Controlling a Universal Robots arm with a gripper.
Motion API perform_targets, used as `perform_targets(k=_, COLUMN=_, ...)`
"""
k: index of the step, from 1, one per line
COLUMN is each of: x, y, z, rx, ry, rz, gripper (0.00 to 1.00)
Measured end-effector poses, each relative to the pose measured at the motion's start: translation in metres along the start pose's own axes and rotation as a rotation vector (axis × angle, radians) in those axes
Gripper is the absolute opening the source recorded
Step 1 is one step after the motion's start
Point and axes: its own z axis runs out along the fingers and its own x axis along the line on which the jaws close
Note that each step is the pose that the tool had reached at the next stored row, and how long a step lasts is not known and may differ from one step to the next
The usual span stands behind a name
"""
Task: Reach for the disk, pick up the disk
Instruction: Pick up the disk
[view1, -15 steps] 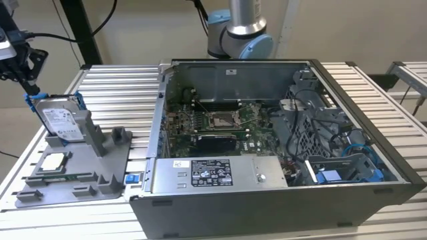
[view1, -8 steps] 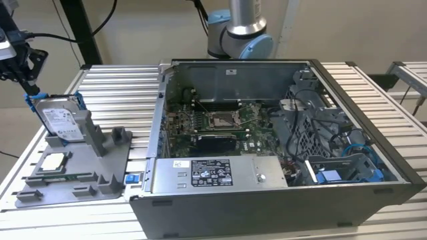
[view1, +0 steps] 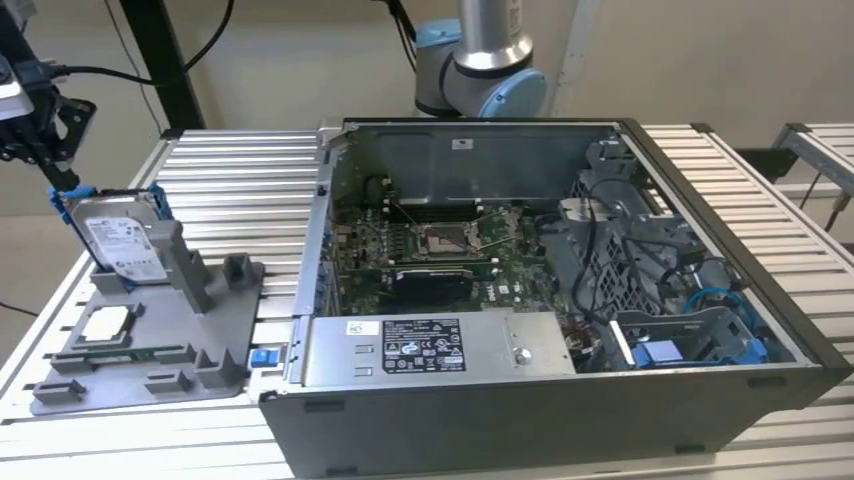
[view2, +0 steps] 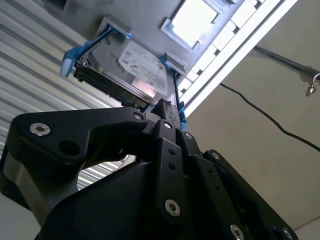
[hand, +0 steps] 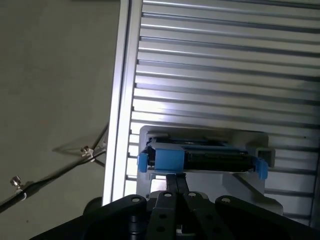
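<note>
While the disk (view1: 118, 240) stands on edge in the grey holder (view1: 220, 310), label face toward the camera in the exterior view, the gripper (view1: 60, 188) hangs over its upper corner on the exterior view's left. Jaws are drawn together. The tips are right at the blue rail along that edge, looks like touching. Can't tell if anything is pinched between them.

In the second wrist view the gripper (view2: 165, 104) ends at the disk (view2: 132, 65) edge, beside the rail. In the first wrist view the disk (hand: 215, 159) is seen edge-on, with the gripper (hand: 176, 176) just beside its blue rail end.

Same holder carries a square processor chip (view1: 107, 322) lying flat, near the front. A small blue bracket (view1: 263, 356) sits between the holder and the open computer case (view1: 534, 420), motherboard exposed.

All of it is on a slatted aluminium table (view1: 240, 170). The arm's base (view1: 481, 60) rises behind the case. Plain beige wall (view1: 294, 60) behind. Grey floor (hand: 50, 75) beside the table edge, with a cable (hand: 50, 175) lying on it.
</note>
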Motion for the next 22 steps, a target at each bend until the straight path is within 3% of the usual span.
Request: perform_targets(k=22, x=0.0000, y=0.0000, z=0.0000, rx=0.0001, ry=0.0079, rz=-0.213, gripper=0.00)
